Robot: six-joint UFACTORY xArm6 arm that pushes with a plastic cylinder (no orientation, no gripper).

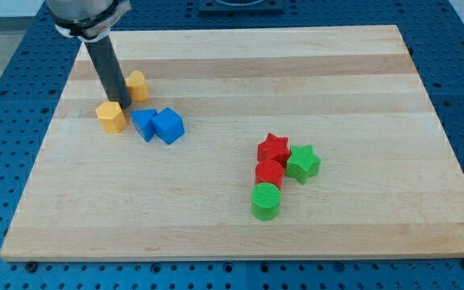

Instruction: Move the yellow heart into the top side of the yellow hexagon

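The yellow heart lies near the board's upper left. The yellow hexagon lies just below and to the left of it, a small gap apart. My dark rod comes down from the view's top left. My tip stands between the two, touching or almost touching the heart's left side and the hexagon's top edge. The rod hides part of the heart's left edge.
A blue triangle and a blue cube sit right of the hexagon, touching each other. A red star, a red round block, a green star and a green cylinder cluster at centre right. The wooden board lies on a blue perforated table.
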